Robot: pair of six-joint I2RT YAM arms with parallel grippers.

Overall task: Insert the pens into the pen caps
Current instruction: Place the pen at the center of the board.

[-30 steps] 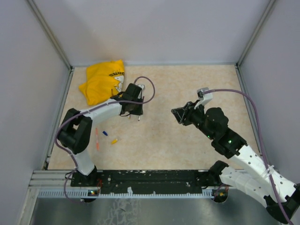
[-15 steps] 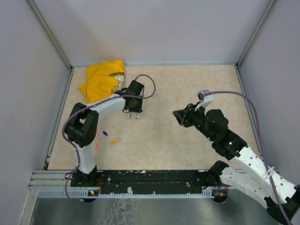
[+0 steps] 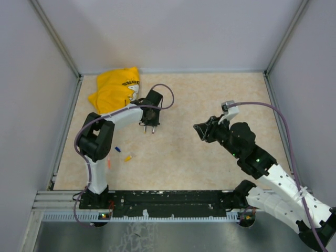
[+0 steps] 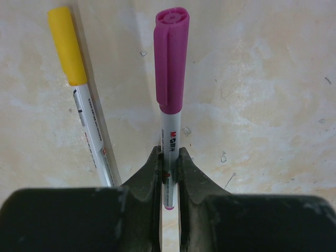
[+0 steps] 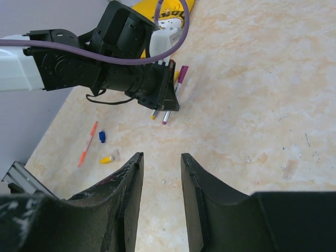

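Observation:
My left gripper [image 4: 169,153] is shut on the white barrel of a pen with a purple cap [image 4: 170,58], low over the table. A second white pen with a yellow cap [image 4: 68,47] lies just left of it. In the top view the left gripper [image 3: 149,123] is left of centre. My right gripper [image 5: 160,160] is open and empty, hovering right of centre [image 3: 200,130]. An orange-red pen [image 5: 87,144], a loose blue cap [image 5: 102,136] and a loose yellow cap [image 5: 107,159] lie near the left arm.
A crumpled yellow cloth [image 3: 115,90] lies at the back left corner. Grey walls close in the table on three sides. The left arm's elbow [image 3: 94,140] stands left of the loose caps, and its purple cable [image 3: 165,97] loops above the gripper.
The left arm's elbow has swung right and upward while its gripper stayed almost in place with the purple-capped pen. The right gripper shifted slightly.

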